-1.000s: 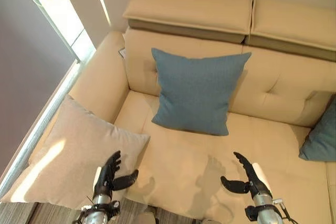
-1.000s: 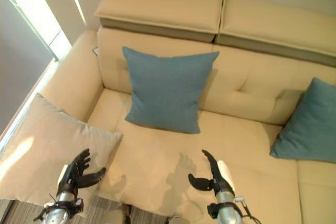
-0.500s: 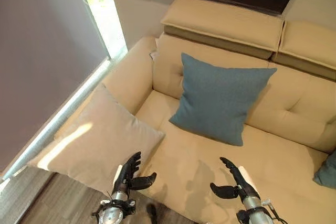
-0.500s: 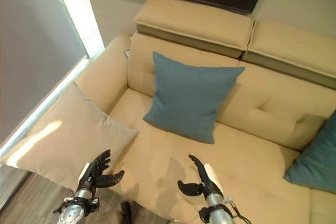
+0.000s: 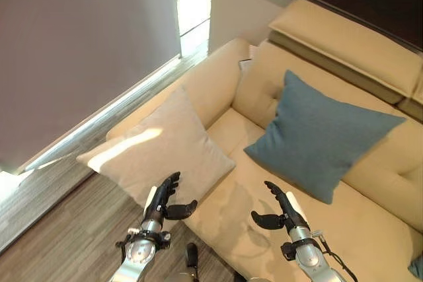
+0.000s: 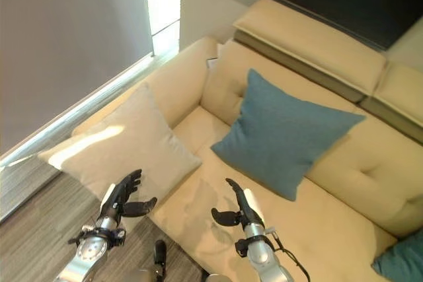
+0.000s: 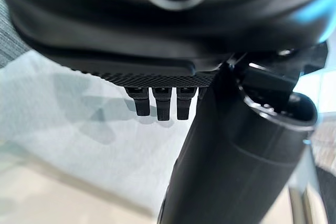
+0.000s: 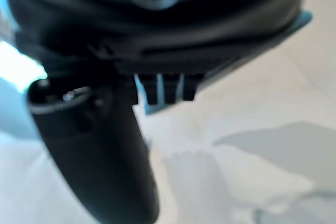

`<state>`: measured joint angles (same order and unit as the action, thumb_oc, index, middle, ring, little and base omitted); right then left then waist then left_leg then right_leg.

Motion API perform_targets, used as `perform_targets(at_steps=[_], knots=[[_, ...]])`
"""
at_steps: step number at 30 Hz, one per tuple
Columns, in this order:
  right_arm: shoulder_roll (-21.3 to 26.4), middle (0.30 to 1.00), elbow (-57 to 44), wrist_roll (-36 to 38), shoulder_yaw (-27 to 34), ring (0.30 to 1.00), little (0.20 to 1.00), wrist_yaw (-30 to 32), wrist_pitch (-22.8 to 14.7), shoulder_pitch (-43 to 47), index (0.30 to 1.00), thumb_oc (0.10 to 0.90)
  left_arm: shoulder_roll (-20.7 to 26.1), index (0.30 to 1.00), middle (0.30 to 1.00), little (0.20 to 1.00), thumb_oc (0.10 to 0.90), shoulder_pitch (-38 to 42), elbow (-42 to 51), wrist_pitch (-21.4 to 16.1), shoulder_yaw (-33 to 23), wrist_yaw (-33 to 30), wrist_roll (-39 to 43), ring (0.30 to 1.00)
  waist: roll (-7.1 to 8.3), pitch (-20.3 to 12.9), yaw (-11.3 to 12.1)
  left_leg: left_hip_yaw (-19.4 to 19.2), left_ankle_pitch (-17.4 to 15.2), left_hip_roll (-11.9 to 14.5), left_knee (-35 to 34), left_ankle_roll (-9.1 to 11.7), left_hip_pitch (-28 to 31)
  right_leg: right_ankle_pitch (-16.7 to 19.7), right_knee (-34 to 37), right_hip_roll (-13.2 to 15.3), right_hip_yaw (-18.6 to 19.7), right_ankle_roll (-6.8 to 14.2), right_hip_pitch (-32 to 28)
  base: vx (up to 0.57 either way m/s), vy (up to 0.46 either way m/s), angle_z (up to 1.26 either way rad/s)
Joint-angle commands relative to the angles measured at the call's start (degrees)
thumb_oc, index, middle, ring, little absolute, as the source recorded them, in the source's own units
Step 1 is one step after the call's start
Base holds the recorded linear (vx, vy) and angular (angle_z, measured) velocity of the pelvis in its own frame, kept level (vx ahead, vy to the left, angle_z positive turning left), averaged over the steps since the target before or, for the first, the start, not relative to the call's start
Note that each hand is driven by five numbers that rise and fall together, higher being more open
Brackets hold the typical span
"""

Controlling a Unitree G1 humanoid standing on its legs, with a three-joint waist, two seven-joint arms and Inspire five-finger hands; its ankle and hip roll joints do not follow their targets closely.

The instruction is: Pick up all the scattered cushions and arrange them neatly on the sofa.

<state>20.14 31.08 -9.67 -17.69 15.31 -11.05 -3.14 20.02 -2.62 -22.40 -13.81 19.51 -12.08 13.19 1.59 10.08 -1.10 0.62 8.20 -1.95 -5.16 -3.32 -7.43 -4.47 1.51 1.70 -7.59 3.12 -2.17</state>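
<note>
Your left hand (image 5: 160, 203) hovers over the lower corner of the square beige fabric cushion (image 5: 158, 150), fingers straight and spread, thumb out, gripping nothing. That cushion leans against the rounded arm of the cream leather sofa (image 5: 218, 84), hanging off the seat's front edge toward the grey wood-plank floor (image 5: 59, 229); you can't tell from here whether its low corner touches the floor. Your right hand (image 5: 278, 208) is open too, empty, above the bare seat. The square teal fabric cushion (image 5: 320, 140) stands upright against the backrest, well apart from both hands. A second teal cushion (image 6: 403, 265) is cut off at the frame's edge, only a corner showing. In the wrist views, just fingertips (image 7: 160, 106) peek out over pale fabric.
</note>
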Motion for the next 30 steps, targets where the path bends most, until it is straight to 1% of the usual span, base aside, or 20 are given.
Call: perform_targets(at_steps=[1, 5, 8, 10, 11, 12, 13, 14, 15, 16, 17, 19, 21, 22, 24, 25, 26, 27, 28, 30], knots=[[0.6, 0.900, -3.4, 2.0, 0.9, 0.900, 0.900, 1.4, -2.6, 2.3, 0.900, 0.800, 0.6, 0.900, 0.900, 0.900, 0.800, 0.1, 4.4, -4.9, 0.0, -1.0, -1.2, 0.900, 1.51, -3.0, 1.1, -1.9, -12.8, 0.3, 4.8, 3.6, 5.5, 3.0, -5.5, 4.0, -1.6, 5.5, 7.8, 0.03, -0.198, 0.87], [1.5, 0.900, -3.9, 2.1, 1.1, 0.900, 0.900, 1.0, -3.4, 2.4, 0.900, 0.800, 0.6, 0.900, 0.900, 0.900, 0.800, -1.0, 5.8, -5.0, -0.6, -0.9, -1.3, 0.900, 1.53, -3.5, 1.4, 0.0, -11.7, 0.2, 4.8, 4.9, 4.3, 3.9, -0.5, 3.4, -3.0, 5.2, 5.4, 0.02, -0.143, 0.74], [2.2, 0.900, -4.1, 2.4, 2.0, 0.900, 0.900, 1.5, -3.8, 2.7, 0.900, 0.800, -0.1, 0.900, 0.900, 0.900, 0.800, -1.6, 6.8, -4.8, -1.4, -1.0, -1.0, 0.900, 1.46, -2.6, 1.6, -0.4, -11.9, 0.5, 9.0, 6.2, 1.3, 4.2, 2.7, 3.5, -6.1, 4.5, 3.2, -0.02, -0.092, 0.75], [2.5, 0.900, -3.9, 2.8, 3.1, 0.900, 0.900, 2.2, -3.6, 2.5, 0.900, 0.800, -0.5, 0.900, 0.900, 0.900, 0.800, -1.4, 7.1, -4.7, -1.8, -1.4, -0.6, 0.900, 1.28, -2.2, 1.1, -5.8, -11.1, 2.6, 10.5, 6.8, -0.1, 3.4, 3.2, 4.0, -9.1, 4.3, 2.0, -0.02, -0.039, 1.00], [2.5, 0.900, -3.9, 2.8, 3.1, 0.900, 0.900, 2.2, -3.6, 2.6, 0.900, 0.800, -0.5, 0.900, 0.900, 0.900, 0.800, -1.3, 7.1, -4.7, -1.8, -1.4, -0.6, 0.900, 1.32, -2.4, 0.9, -5.7, -10.9, 2.5, 10.5, 6.8, -0.5, 3.5, 3.3, 4.1, -9.3, 4.3, 2.3, -0.04, -0.029, 1.43], [2.4, 0.900, -3.4, 3.3, 3.6, 0.900, 0.900, 2.8, -3.0, 2.5, 0.900, 0.800, -0.5, 0.900, 0.900, 0.900, 0.800, -1.0, 7.4, -4.7, -2.4, -1.7, -0.3, 0.900, 1.45, -2.4, 0.3, -13.2, -9.6, 4.5, 10.9, 6.4, -1.9, 3.2, 3.5, 4.2, -11.6, 4.0, 1.7, 0.04, -0.040, 1.49], [2.3, 0.900, -3.3, 3.5, 3.7, 0.900, 0.900, 3.0, -2.9, 2.3, 0.900, 0.800, -0.5, 0.900, 0.900, 0.900, 0.800, -1.0, 7.3, -4.6, -2.6, -1.9, -0.2, 0.900, 1.52, -2.6, 0.2, -15.3, -10.1, 5.1, 11.0, 6.7, -2.2, 2.3, 3.5, 3.8, -11.9, 4.2, 1.0, 0.05, -0.043, 1.51], [2.3, 0.900, -3.2, 3.5, 3.7, 0.900, 0.900, 3.1, -2.9, 2.4, 0.900, 0.800, -0.5, 0.900, 0.900, 0.900, 0.800, -1.0, 7.3, -4.6, -2.7, -1.9, -0.2, 0.900, 1.56, -2.7, 0.2, -15.3, -10.2, 5.2, 11.2, 6.7, -2.3, 2.2, 3.5, 3.8, -11.9, 4.2, 1.1, 0.05, -0.027, 1.17], [2.2, 0.900, -3.1, 3.4, 3.6, 0.900, 0.900, 3.2, -2.7, 2.3, 0.900, 0.800, -0.4, 0.900, 0.900, 0.900, 0.800, -1.1, 7.2, -4.5, -2.9, -1.6, 0.1, 0.900, 1.90, -2.8, 0.2, -18.0, -9.1, 5.6, 11.3, 5.9, -3.4, 2.7, 3.3, 3.8, -13.6, 3.6, 1.2, 0.06, -0.012, 0.68], [2.2, 0.900, -3.0, 3.4, 3.6, 0.900, 0.900, 3.2, -2.7, 2.2, 0.900, 0.800, -0.4, 0.900, 0.900, 0.900, 0.800, -1.2, 7.1, -4.5, -2.8, -1.6, 0.1, 0.900, 1.82, -3.1, 0.1, -17.2, -10.4, 5.6, 11.2, 6.5, -2.9, 1.8, 3.3, 3.6, -13.0, 3.9, 0.7, 0.03, 0.015, 0.36], [1.9, 0.900, -3.0, 3.3, 3.3, 0.900, 0.900, 2.9, -2.6, 2.4, 0.900, 0.800, -0.4, 0.900, 0.900, 0.900, 0.800, -1.4, 7.0, -4.4, -3.0, -1.6, 0.0, 0.900, 1.94, -3.1, 0.3, -17.6, -9.4, 5.3, 10.1, 5.6, -2.7, 2.7, 3.0, 3.6, -14.0, 3.7, 1.0, 0.10, 0.040, 0.37], [1.5, 0.900, -3.0, 3.0, 2.9, 0.900, 0.900, 2.7, -2.6, 2.5, 0.900, 0.800, -0.3, 0.900, 0.900, 0.900, 0.800, -2.1, 7.0, -4.3, -3.0, -1.5, 0.1, 0.900, 2.35, -3.6, 0.4, -16.3, -9.8, 4.5, 8.7, 5.2, -1.5, 2.4, 2.2, 3.7, -14.1, 4.0, 0.8, 0.13, 0.098, 0.27], [1.2, 0.900, -3.2, 2.6, 2.7, 0.900, 0.900, 2.6, -2.4, 2.7, 0.900, 0.800, 0.0, 0.900, 0.900, 0.900, 0.800, -2.8, 7.2, -4.0, -3.5, -1.7, 0.2, 0.900, 3.00, -4.2, 0.9, -16.1, -10.3, 4.1, 7.7, 4.5, -0.2, 1.8, -0.7, 4.2, -13.7, 4.4, 1.0, 0.15, 0.131, 0.00], [0.7, 0.900, -3.3, 2.2, 2.1, 0.900, 0.900, 2.5, -2.4, 3.1, 0.900, 0.800, 0.6, 0.900, 0.900, 0.900, 0.800, -3.0, 7.6, -3.9, -3.7, -1.7, -0.1, 0.900, 3.23, -4.1, 1.3, -15.6, -10.7, 3.5, 6.6, 3.7, 1.3, 1.2, -5.5, 5.0, -12.8, 5.0, 2.4, 0.08, 0.130, -0.14], [0.1, 0.900, -2.8, 2.0, 1.7, 0.900, 0.900, 2.5, -2.1, 3.9, 0.900, 0.800, 1.1, 0.900, 0.900, 0.900, 0.800, -2.6, 7.8, -3.6, -3.7, -1.9, -0.3, 0.900, 3.07, -3.6, 1.4, -15.0, -10.9, 3.3, 5.8, 2.8, 2.5, 1.3, -12.2, 6.4, -11.6, 6.0, 5.1, 0.07, 0.120, -0.20], [0.1, 0.900, -2.7, 2.0, 1.7, 0.900, 0.900, 2.5, -2.1, 3.9, 0.900, 0.800, 1.1, 0.900, 0.900, 0.900, 0.800, -2.6, 7.8, -3.6, -3.8, -1.9, -0.3, 0.900, 3.11, -3.6, 1.4, -15.1, -10.9, 3.2, 5.8, 2.8, 2.5, 1.2, -12.4, 6.5, -11.6, 6.1, 5.2, 0.04, 0.061, -0.25], [-0.3, 0.900, -2.9, 1.8, 1.6, 0.900, 0.900, 2.5, -2.0, 4.3, 0.900, 0.800, 1.5, 0.900, 0.900, 0.900, 0.800, -1.6, 7.3, -3.6, -3.5, -1.9, -0.5, 0.900, 2.67, -2.8, 0.8, -13.5, -10.8, 3.2, 5.0, 2.3, 3.2, 1.7, -18.3, 6.2, -7.6, 7.1, 9.0, 0.05, 0.043, -0.29], [-0.2, 0.900, -3.5, 1.6, 1.8, 0.900, 0.900, 2.7, -2.1, 4.2, 0.900, 0.800, 1.5, 0.900, 0.900, 0.900, 0.800, -1.3, 7.3, -3.8, -3.4, -2.0, -0.6, 0.900, 2.47, -2.7, 0.4, -12.9, -10.8, 3.1, 4.4, 2.2, 3.8, 1.5, -19.2, 5.5, -5.0, 7.3, 10.3, 0.05, 0.040, -0.27], [-0.2, 0.900, -3.5, 1.6, 1.8, 0.900, 0.900, 2.7, -2.1, 4.2, 0.900, 0.800, 1.5, 0.900, 0.900, 0.900, 0.800, -1.3, 7.3, -3.8, -3.4, -2.0, -0.6, 0.900, 2.42, -2.9, 0.5, -13.0, -10.6, 3.2, 4.4, 2.2, 3.5, 1.7, -19.0, 5.4, -5.0, 7.2, 10.5, 0.06, 0.004, -0.06], [0.2, 0.900, -3.8, 1.3, 2.5, 0.900, 0.900, 3.3, -1.9, 4.1, 0.900, 0.800, 1.4, 0.900, 0.900, 0.900, 0.800, -0.2, 6.9, -4.1, -2.9, -2.4, -1.2, 0.900, 2.09, -2.7, -0.8, -11.7, -10.2, 2.9, 2.4, 2.9, 4.6, 2.0, -13.3, 4.5, 0.1, 6.6, 11.9, 0.11, -0.053, 0.13]])
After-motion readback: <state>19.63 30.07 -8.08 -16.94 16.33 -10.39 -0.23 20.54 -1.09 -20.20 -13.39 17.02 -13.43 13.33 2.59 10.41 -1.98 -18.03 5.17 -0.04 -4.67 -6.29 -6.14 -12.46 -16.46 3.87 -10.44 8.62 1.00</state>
